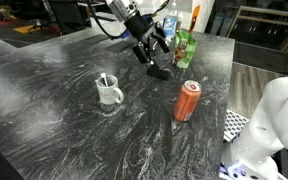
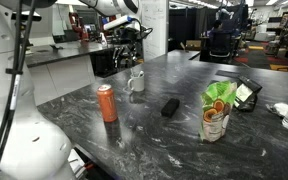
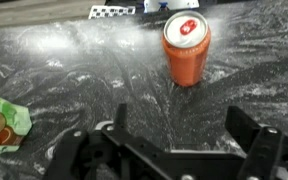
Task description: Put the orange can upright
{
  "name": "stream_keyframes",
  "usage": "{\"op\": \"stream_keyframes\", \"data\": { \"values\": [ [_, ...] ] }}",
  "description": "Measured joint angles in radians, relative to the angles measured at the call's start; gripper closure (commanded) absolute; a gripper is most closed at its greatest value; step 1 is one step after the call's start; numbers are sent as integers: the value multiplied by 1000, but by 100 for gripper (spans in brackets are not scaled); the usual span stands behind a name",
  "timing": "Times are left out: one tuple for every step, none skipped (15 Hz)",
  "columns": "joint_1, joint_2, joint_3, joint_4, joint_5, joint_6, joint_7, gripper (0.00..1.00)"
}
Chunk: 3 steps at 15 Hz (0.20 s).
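In an exterior view, I have the white mug (image 1: 109, 93) at the left of the dark marbled table (image 1: 44, 110). To its right my claw (image 1: 152, 52) hangs above the table, with a small black block (image 1: 158, 73) lying just below it. Further right, the orange can (image 1: 188, 101) stands upright on the table, at about four o'clock from the claw and apart from it. A green packet (image 1: 186, 47) stands at the can's twelve o'clock. In the wrist view the claw's fingers (image 3: 246, 128) are spread wide with nothing between them, and the can stands clear at twelve o'clock.
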Motion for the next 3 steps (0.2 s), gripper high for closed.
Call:
{"op": "stream_keyframes", "data": {
  "values": [
    [3,-7,6,-2,-14,49,8,0],
    [5,-15,9,-8,-25,102,18,0],
    [6,-26,11,-17,-34,158,29,0]
  ]
}}
